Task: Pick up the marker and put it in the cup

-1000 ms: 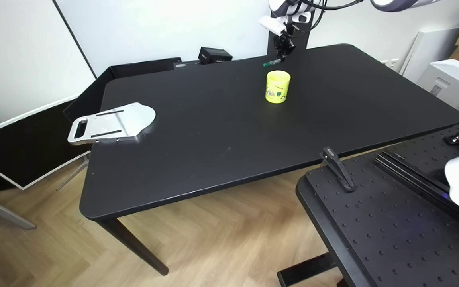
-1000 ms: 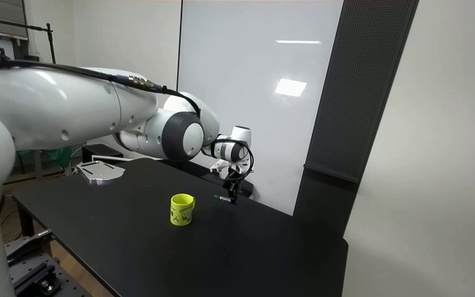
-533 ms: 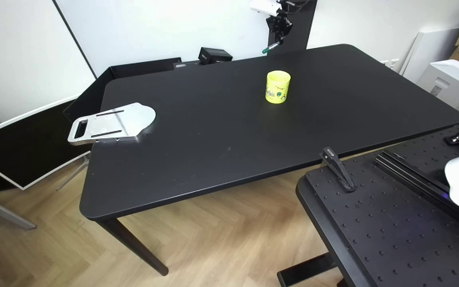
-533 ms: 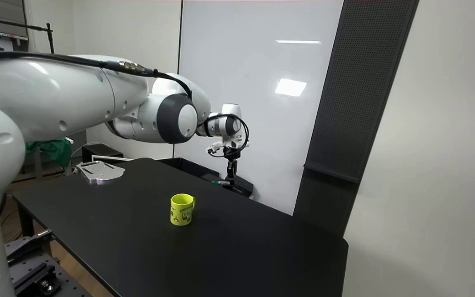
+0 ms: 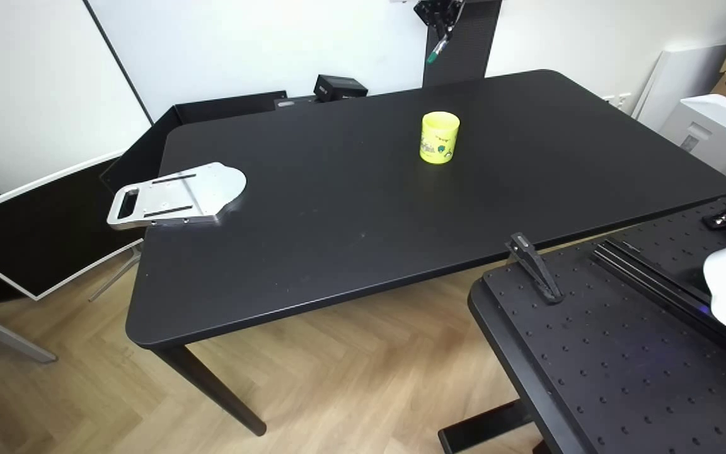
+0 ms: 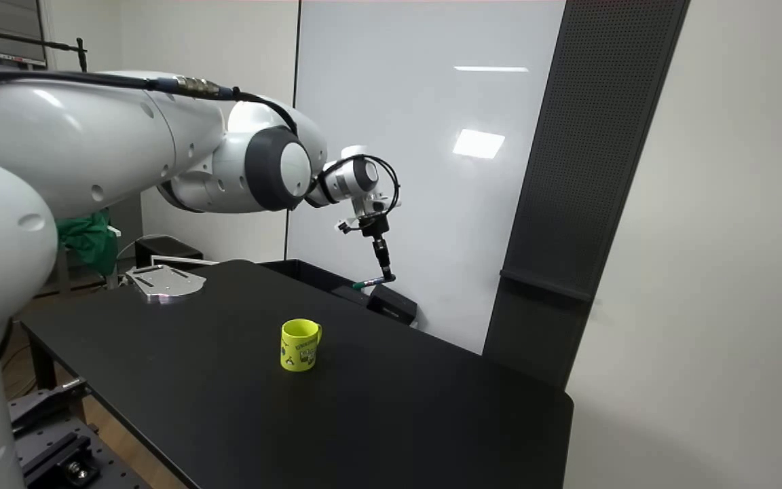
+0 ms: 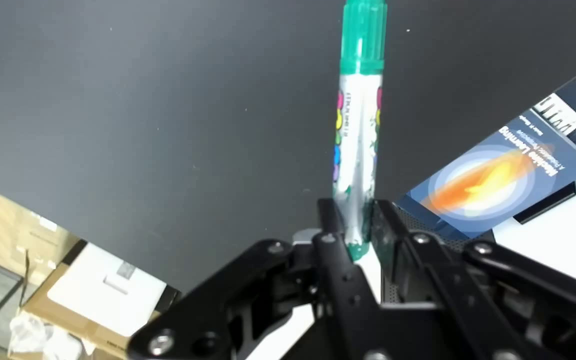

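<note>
The marker (image 7: 359,125) is white with a green cap and green end; the cap points away from the fingers in the wrist view. My gripper (image 7: 352,215) is shut on its upper end. In both exterior views the gripper (image 5: 445,31) (image 6: 387,272) holds the marker (image 5: 438,50) (image 6: 372,282) in the air near the table's far edge, tilted with the cap lower. The yellow cup (image 5: 438,139) (image 6: 298,346) stands upright on the black table, apart from the gripper. The cup is out of the wrist view.
A silver handled plate (image 5: 180,192) lies at the end of the black table (image 5: 312,252). A black box (image 5: 339,87) stands behind the table's far edge. A perforated bench (image 5: 621,366) with a clamp adjoins the near side. A book (image 7: 493,175) shows in the wrist view.
My gripper has risen from just above the table with the marker in it. The marker has tilted, cap end downward. The cup has not moved.
</note>
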You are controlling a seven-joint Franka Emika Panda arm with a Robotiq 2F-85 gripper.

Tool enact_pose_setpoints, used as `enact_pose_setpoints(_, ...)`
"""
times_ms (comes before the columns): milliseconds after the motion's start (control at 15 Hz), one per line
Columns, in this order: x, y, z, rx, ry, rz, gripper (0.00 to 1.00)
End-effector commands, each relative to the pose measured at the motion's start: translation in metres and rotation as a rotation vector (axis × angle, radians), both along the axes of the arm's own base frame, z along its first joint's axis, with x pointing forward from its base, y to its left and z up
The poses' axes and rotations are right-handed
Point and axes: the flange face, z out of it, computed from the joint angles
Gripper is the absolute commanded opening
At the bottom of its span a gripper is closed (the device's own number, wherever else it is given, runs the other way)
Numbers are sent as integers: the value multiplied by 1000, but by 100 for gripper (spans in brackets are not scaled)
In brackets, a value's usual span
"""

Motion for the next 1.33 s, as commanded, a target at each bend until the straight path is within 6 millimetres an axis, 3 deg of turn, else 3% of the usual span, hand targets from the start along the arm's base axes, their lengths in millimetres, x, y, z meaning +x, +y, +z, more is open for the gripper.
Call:
enact_pose_setpoints(0,-1,15,18,-127,3,107,5)
enact_pose_setpoints(733,-11,83,25,-213,8,318,5)
enact_pose_setpoints(933,-13,89,29,-180,8,312,5)
enact_pose_setpoints(1000,-12,90,16,-194,0,313,22)
enact_pose_setpoints(1267,-11,90,21,-191,-4,313,22)
